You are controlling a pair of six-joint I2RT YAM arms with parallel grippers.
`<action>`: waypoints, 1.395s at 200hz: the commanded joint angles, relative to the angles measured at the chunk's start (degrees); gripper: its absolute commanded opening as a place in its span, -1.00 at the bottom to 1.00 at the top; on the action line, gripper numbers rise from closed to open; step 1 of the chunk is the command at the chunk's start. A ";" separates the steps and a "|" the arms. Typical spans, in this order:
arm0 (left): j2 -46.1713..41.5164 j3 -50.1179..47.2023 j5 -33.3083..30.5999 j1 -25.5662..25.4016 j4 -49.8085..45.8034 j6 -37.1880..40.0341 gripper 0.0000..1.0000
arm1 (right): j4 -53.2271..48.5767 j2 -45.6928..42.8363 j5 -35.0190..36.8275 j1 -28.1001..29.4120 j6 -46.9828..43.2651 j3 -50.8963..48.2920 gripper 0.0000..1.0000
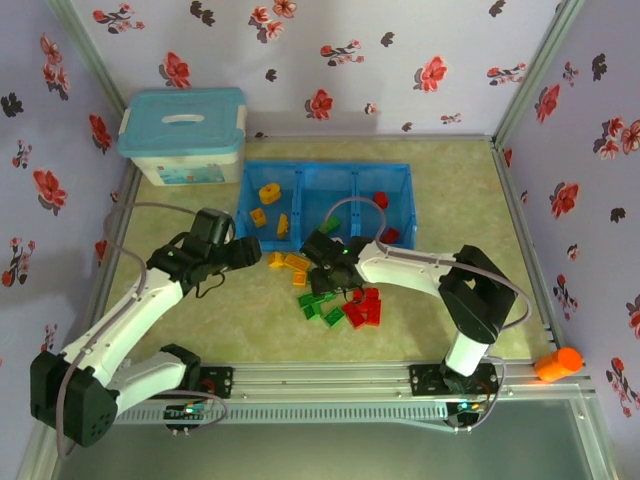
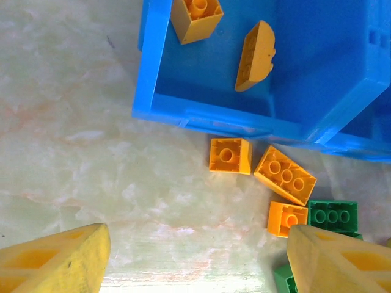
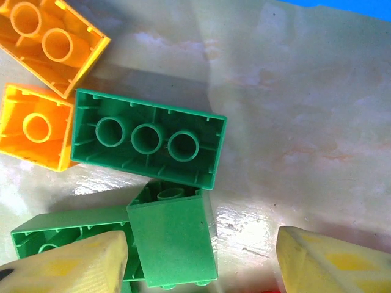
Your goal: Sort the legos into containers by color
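The legos lie in a loose pile in front of the blue tray [image 1: 400,175]: yellow bricks [image 1: 290,263], green bricks [image 1: 318,303] and red bricks [image 1: 362,308]. The tray's left container holds yellow bricks [image 2: 255,55], the right one red bricks [image 1: 381,200]. My left gripper [image 2: 198,262] hangs open over bare table, left of the yellow bricks [image 2: 285,175] by the tray's corner [image 2: 153,104]. My right gripper [image 3: 201,265] is open low over the green bricks. A small green brick [image 3: 174,241] stands between its fingers, close to the left one, apart from the right. A long green brick [image 3: 146,139] lies upside down just beyond.
A white storage box with a pale-blue lid [image 1: 183,135] stands at the back left, beside the tray. An orange object [image 1: 557,364] sits by the front rail at the right. Flowered walls close in the table on three sides.
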 commanded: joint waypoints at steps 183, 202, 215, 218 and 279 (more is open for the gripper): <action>-5.26 -1.99 -1.61 -3.30 -0.84 0.63 0.48 | -8.89 -7.48 10.63 -1.24 0.43 4.19 -0.58; -6.53 -2.14 -5.69 -8.17 -2.31 0.79 0.48 | -10.43 -8.39 10.92 -3.67 -1.70 8.43 -0.58; -6.64 -2.54 -7.93 -11.50 -3.32 0.05 0.47 | -10.46 -7.77 10.04 -5.92 -3.16 11.14 -0.57; -6.65 -2.69 -8.27 -12.21 -3.47 -0.24 0.47 | -10.46 -7.50 9.75 -6.42 -3.52 11.75 -0.57; -5.57 -9.54 -11.26 -24.34 0.33 -7.62 0.43 | -12.73 6.12 5.29 -13.47 -8.09 28.10 -0.53</action>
